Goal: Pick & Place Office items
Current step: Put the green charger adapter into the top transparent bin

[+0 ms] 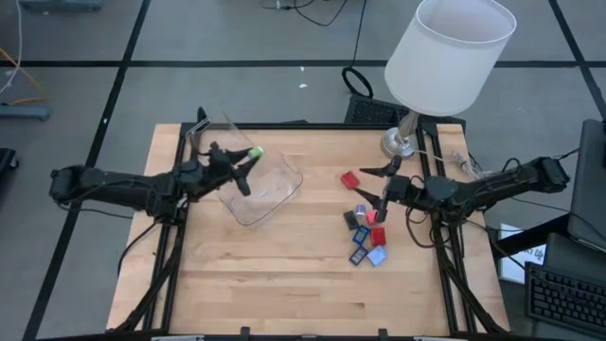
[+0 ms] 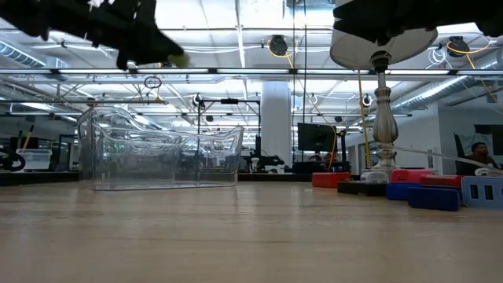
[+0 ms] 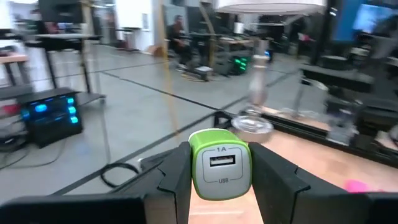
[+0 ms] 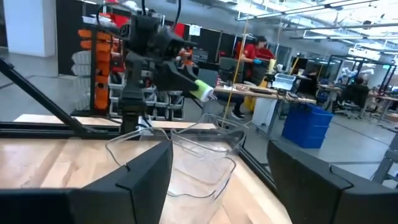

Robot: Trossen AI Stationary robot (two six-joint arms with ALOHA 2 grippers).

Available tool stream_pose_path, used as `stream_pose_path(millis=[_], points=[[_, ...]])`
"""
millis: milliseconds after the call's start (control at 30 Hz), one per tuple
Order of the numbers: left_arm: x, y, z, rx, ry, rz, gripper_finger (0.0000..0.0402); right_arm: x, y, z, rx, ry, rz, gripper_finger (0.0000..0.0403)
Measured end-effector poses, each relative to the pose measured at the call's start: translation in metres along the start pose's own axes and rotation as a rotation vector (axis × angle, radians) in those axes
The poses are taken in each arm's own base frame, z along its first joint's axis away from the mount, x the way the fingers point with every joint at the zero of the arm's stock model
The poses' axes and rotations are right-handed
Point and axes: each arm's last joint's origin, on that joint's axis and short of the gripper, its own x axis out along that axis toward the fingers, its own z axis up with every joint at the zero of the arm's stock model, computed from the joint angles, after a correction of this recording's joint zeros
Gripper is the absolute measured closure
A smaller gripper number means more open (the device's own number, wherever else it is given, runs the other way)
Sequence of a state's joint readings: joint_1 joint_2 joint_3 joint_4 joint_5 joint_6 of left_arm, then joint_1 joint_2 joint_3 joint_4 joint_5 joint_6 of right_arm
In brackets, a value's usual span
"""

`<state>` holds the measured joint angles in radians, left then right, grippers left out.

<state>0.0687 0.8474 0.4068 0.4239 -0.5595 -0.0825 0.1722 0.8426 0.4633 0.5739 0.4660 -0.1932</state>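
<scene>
The green USB charger (image 3: 221, 165) sits clamped between the fingers of the left gripper (image 1: 248, 163), its port face marked "1A" and "USB" turned toward the wrist camera. In the high view it hangs above the clear container (image 1: 256, 185), over that container's 12 o'clock edge, and the low view shows it raised well above the table (image 1: 284, 275).

The other office items lie at the table's 3 o'clock side: a red piece (image 1: 349, 178) apart from a tight cluster of blue, dark and red pieces (image 1: 367, 237) near the 4 o'clock area.

The right gripper (image 1: 385, 185) hovers just beside that cluster with its fingers spread wide and nothing between them. The lamp (image 1: 445, 57) stands at 1 o'clock, its base just beyond the right gripper.
</scene>
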Motion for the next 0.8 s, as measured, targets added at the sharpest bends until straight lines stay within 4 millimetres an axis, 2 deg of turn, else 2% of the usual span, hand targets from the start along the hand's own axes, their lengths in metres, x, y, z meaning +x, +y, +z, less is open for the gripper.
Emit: stream_pose_path(millis=[233,567,800], points=[[-0.019,0.019,-0.021,0.029,-0.010,0.076,0.0272,-0.010,0.000,0.002,0.048,-0.017,0.158,0.0155],[-0.037,0.053,-0.028,0.032,-0.029,0.346,0.0272,-0.019,-0.004,-0.009,0.099,0.038,0.128,0.0156],[-0.034,0.070,-0.052,-0.094,0.048,0.548,0.0272,-0.019,-0.006,-0.011,0.103,0.049,0.053,0.0156]])
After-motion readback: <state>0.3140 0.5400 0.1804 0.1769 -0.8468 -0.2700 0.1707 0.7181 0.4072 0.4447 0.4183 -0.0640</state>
